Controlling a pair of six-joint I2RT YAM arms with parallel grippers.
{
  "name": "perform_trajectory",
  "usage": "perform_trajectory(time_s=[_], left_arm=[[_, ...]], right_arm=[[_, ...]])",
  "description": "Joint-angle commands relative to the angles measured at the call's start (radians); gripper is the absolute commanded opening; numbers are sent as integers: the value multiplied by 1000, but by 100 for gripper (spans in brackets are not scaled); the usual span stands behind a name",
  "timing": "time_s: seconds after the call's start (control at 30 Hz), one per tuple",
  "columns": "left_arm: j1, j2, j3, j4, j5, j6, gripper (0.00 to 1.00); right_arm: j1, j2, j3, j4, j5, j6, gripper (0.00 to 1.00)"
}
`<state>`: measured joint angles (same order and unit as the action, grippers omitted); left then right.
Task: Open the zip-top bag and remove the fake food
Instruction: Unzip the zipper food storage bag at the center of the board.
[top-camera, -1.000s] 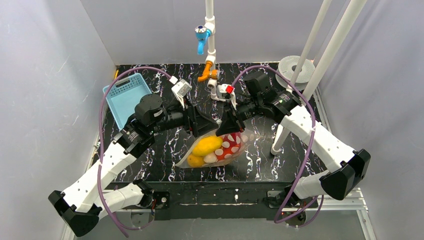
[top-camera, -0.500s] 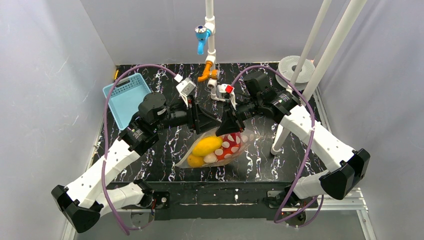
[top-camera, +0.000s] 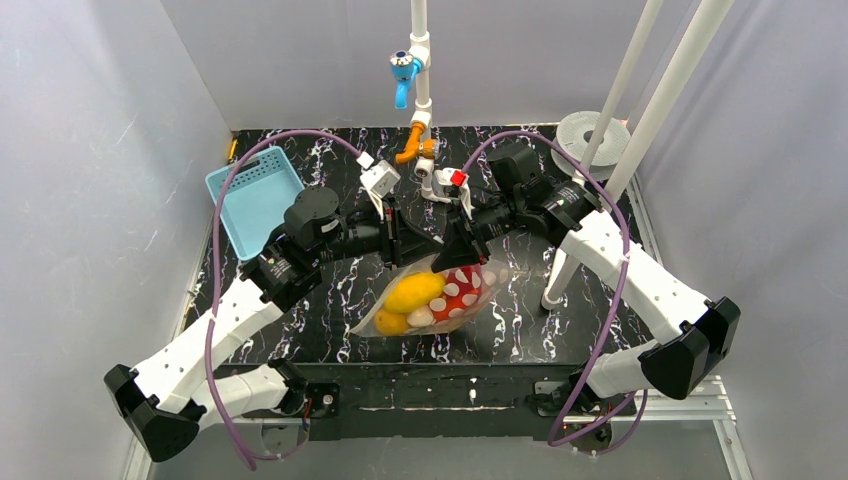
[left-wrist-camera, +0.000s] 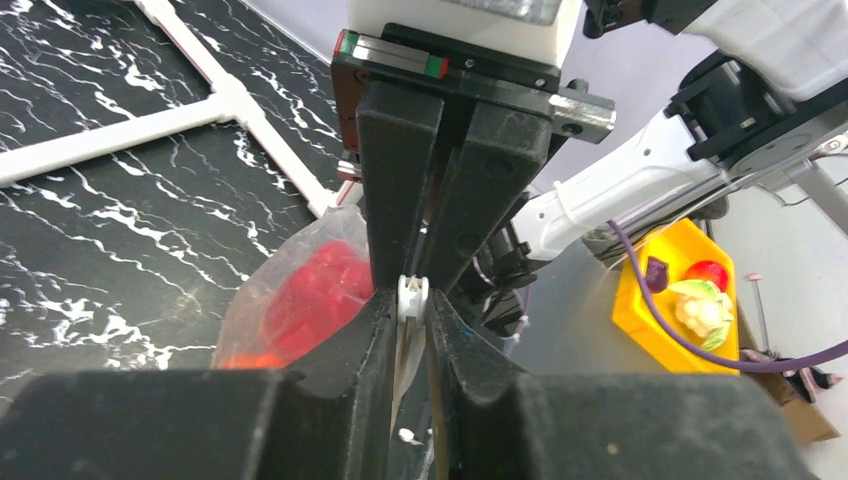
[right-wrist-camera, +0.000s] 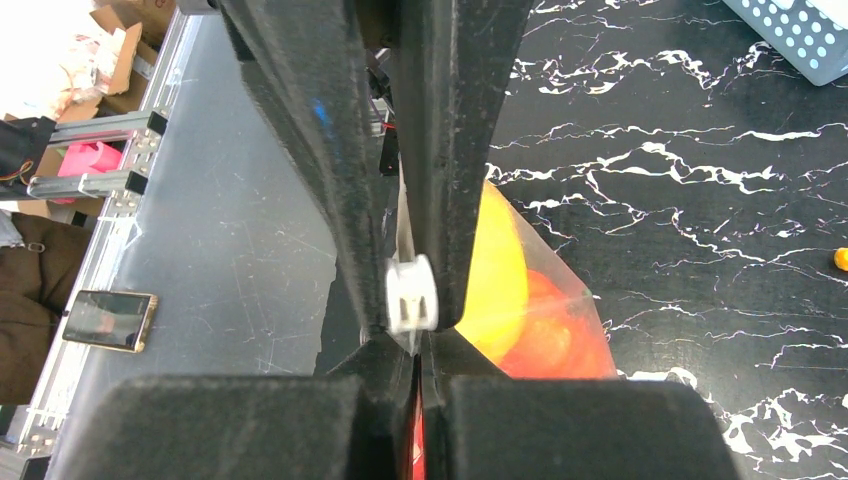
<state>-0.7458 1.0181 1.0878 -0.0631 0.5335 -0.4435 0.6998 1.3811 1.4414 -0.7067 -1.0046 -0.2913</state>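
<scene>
- L gripper (left-wrist-camera: 410, 335): jaws pinched on zip-top bag (top-camera: 478, 290) top strip, touching white slider (left-wrist-camera: 413, 297). That's your pull side.
- R gripper (right-wrist-camera: 412, 350): clamped on same strip from opposite side, prob. anchoring it.
- Bag: mid-surface (top-camera: 520, 322), toward near edge. Fake food (top-camera: 413, 292) inside.

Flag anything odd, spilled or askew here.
Nothing stands out. The zip-top bag hangs pinched at its top edge between the left gripper and the right gripper, with the fake food inside and nothing spilled.
</scene>
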Motion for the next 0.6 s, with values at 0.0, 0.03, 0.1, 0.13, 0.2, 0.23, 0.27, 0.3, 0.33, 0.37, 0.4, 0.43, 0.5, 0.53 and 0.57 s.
perform_trajectory(time_s=[0.0, 0.03, 0.1, 0.13, 0.2, 0.23, 0.27, 0.3, 0.33, 0.37, 0.4, 0.43, 0.5, 0.53, 0.57], left_arm=[[-7, -3, 34, -15, -20, 34, 4], [-7, -5, 34, -18, -25, 36, 1], [-7, -15, 30, -20, -37, 39, 0], [-7, -20, 28, -20, -43, 39, 0], [-7, -32, 20, -20, -48, 39, 0], [-7, -38, 15, -20, -50, 39, 0], [-7, -44, 11, -20, -50, 38, 0], [-7, -49, 6, -21, -50, 39, 0], [-7, -55, 1, -23, -52, 39, 0], [-7, -59, -3, -27, -54, 40, 0], [-6, -64, -7, -30, -55, 41, 0], [-7, -67, -10, -33, -55, 42, 0], [-6, -72, -16, -40, -54, 43, 0], [-7, -74, -18, -43, -54, 45, 0], [-7, -76, -19, -47, -54, 47, 0]], right_arm=[[-3, -10, -5, 32, -39, 4, 1], [-3, -11, -6, 31, -38, 3, 1], [-3, -13, -7, 30, -37, -1, 1], [-3, -14, -6, 28, -38, -1, 1], [-4, -16, -7, 27, -40, -3, 1], [-5, -18, -6, 27, -41, -3, 1], [-7, -18, -6, 27, -43, -3, 1], [-9, -19, -6, 27, -44, -3, 1], [-12, -21, -5, 27, -45, -3, 1], [-15, -22, -6, 27, -46, -3, 1], [-18, -23, -6, 28, -48, -3, 1], [-20, -25, -6, 28, -47, -3, 1], [-25, -29, -7, 29, -49, -3, 1], [-27, -31, -9, 30, -49, -3, 1], [-28, -32, -10, 30, -51, -3, 1]])
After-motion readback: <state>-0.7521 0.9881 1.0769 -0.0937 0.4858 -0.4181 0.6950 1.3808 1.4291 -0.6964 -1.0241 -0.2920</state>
